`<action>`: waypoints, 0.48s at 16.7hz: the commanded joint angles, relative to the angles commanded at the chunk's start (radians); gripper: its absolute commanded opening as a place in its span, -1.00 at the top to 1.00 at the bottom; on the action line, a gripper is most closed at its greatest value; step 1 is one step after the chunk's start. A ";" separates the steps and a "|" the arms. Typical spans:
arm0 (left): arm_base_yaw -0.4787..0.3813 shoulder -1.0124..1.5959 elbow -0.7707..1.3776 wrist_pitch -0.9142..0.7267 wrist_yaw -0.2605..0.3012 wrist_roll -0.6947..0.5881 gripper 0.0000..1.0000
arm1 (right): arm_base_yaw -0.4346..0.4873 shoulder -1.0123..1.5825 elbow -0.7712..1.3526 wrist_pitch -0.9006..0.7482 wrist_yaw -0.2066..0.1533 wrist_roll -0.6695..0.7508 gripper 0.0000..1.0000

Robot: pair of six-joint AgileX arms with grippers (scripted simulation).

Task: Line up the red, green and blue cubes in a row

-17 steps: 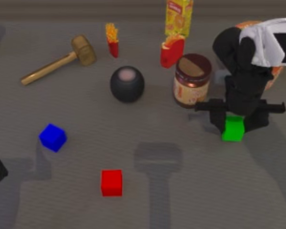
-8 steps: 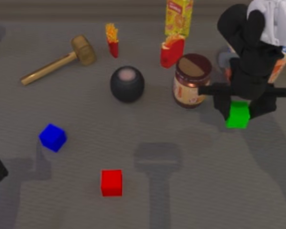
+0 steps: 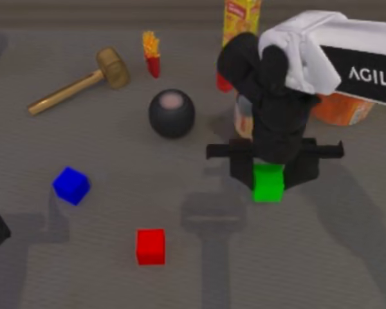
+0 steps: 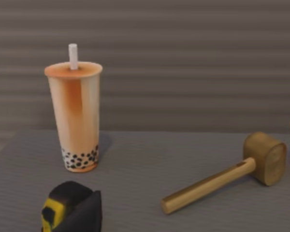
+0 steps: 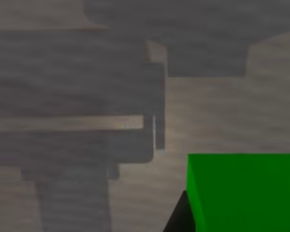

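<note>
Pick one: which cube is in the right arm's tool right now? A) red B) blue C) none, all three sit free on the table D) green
D: in the top view the right tool is closed on the green cube near the table's middle, while the red cube and blue cube sit free toward the left.
</note>
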 joint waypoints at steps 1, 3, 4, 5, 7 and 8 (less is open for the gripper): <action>0.000 0.000 0.000 0.000 0.000 0.000 -1.00 | 0.052 -0.006 -0.002 -0.007 0.000 0.044 1.00; 0.000 0.000 0.000 0.000 0.000 0.000 -1.00 | 0.147 -0.020 -0.007 -0.017 0.001 0.125 1.00; 0.000 0.000 0.000 0.000 0.000 0.000 -1.00 | 0.185 -0.028 -0.009 -0.020 0.001 0.159 1.00; 0.000 0.000 0.000 0.000 0.000 0.000 -1.00 | 0.214 -0.036 -0.011 -0.022 0.002 0.186 1.00; 0.000 0.000 0.000 0.000 0.000 0.000 -1.00 | 0.240 -0.044 -0.012 -0.023 0.003 0.213 1.00; 0.000 0.000 0.000 0.000 0.000 0.000 -1.00 | 0.241 -0.044 -0.012 -0.023 0.003 0.213 1.00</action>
